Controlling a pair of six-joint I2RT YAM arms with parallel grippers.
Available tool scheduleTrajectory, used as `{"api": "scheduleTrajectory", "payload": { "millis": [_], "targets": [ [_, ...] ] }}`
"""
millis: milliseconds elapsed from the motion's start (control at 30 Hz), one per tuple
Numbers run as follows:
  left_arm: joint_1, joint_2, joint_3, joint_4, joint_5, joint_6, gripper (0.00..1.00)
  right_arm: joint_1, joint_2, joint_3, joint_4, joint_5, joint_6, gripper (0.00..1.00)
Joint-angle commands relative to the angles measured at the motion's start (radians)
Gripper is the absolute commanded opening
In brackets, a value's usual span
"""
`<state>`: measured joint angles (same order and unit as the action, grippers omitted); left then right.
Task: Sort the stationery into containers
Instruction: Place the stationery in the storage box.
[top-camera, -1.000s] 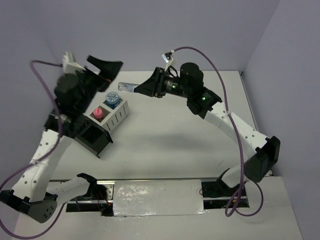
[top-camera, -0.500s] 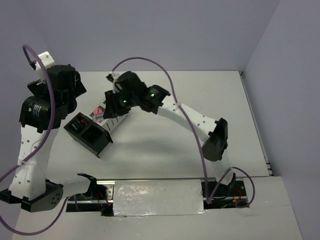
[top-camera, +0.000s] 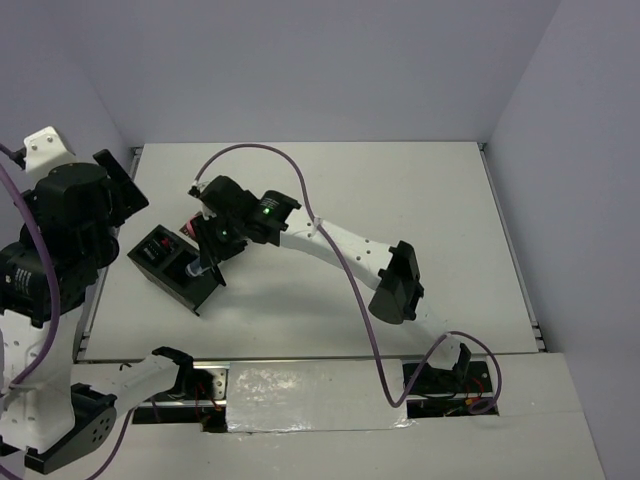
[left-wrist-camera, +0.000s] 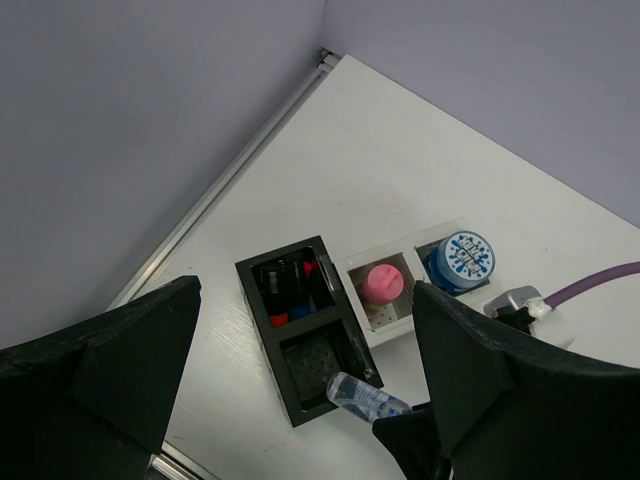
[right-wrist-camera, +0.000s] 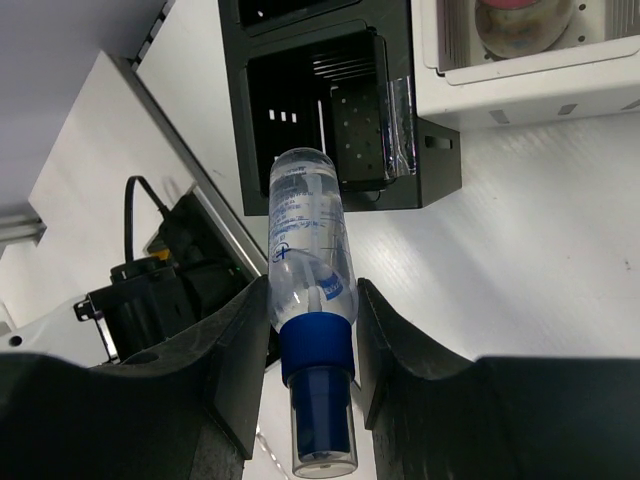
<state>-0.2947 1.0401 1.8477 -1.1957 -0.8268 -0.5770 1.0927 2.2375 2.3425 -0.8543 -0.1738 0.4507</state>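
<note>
1. Change since the earlier frame: the right arm has swung off the white-grey slotted organizer (left-wrist-camera: 400, 325) to the black two-compartment plastic organizer (left-wrist-camera: 285, 250). The left arm has drawn further back to the left.
2. Right gripper (right-wrist-camera: 310, 300): closed part-way, clamped on the clear tube with a blue cap (right-wrist-camera: 305, 240) at its blue collar.
3. Left gripper (top-camera: 118, 185): jaws spread wide, nothing held, raised well apart from the containers.
4. Location: the tube hangs tilted, its rounded clear end over the near right corner of the black organizer's empty near compartment. Whether it is already inside cannot be told.
5. Risks, as judged:
   - The tip sits close to the compartment wall, so it may catch the rim and tip out onto the table.
   - Released at this tilt, the smooth round body may slide or roll.
   - The arm passes just beside the white-grey organizer and may nudge it.
6. Appearance: slender cylinder, transparent printed body, blue collar, translucent cap.
7. Already stowed: highlighters (left-wrist-camera: 290, 290) in the far black compartment; pink round-topped tube (left-wrist-camera: 383, 282) and blue patterned tape roll (left-wrist-camera: 463, 255) in the white-grey organizer.
</note>
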Motion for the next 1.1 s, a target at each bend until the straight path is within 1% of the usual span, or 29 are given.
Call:
{"api": "scheduleTrajectory", "payload": {
  "millis": [0, 300, 367, 467, 500, 567, 700, 733, 767, 800, 933, 1067],
  "targets": [
    [0.003, 0.023, -0.005, 0.044, 0.055, 0.028, 0.99, 0.007, 0.016, 0.023, 0.044, 0.025, -0.006, 0.0],
    [-0.02, 0.014, -0.039, 0.077, 0.078, 0.049, 0.99, 0.007, 0.076, 0.046, 0.047, 0.046, 0.006, 0.0],
    [-0.026, 0.014, -0.039, 0.084, 0.084, 0.052, 0.99, 0.007, 0.096, 0.066, 0.047, 0.056, 0.006, 0.02],
    [-0.03, 0.012, -0.048, 0.091, 0.1, 0.063, 0.99, 0.006, 0.105, 0.083, 0.06, 0.06, 0.011, 0.1],
    [-0.032, 0.011, -0.05, 0.093, 0.101, 0.066, 0.99, 0.004, 0.105, 0.084, 0.064, 0.06, 0.014, 0.17],
    [-0.034, 0.006, -0.067, 0.097, 0.104, 0.071, 0.99, 0.004, 0.102, 0.084, 0.08, 0.062, 0.022, 0.19],
    [-0.035, -0.005, -0.09, 0.107, 0.127, 0.08, 0.99, 0.004, 0.096, 0.084, 0.103, 0.059, 0.036, 0.45],
    [-0.035, -0.009, -0.094, 0.11, 0.13, 0.083, 0.99, 0.004, 0.094, 0.084, 0.107, 0.057, 0.037, 0.76],
    [-0.035, -0.009, -0.1, 0.111, 0.136, 0.083, 0.99, 0.004, 0.093, 0.086, 0.116, 0.05, 0.04, 0.98],
    [-0.035, -0.011, -0.102, 0.113, 0.138, 0.085, 0.99, 0.003, 0.091, 0.087, 0.12, 0.051, 0.042, 1.0],
    [-0.037, -0.011, -0.104, 0.113, 0.135, 0.086, 0.99, 0.004, 0.071, 0.087, 0.135, 0.053, 0.046, 1.0],
    [-0.037, -0.006, -0.102, 0.113, 0.133, 0.082, 0.99, 0.001, 0.005, 0.068, 0.164, 0.072, 0.037, 1.0]
  ]
}}
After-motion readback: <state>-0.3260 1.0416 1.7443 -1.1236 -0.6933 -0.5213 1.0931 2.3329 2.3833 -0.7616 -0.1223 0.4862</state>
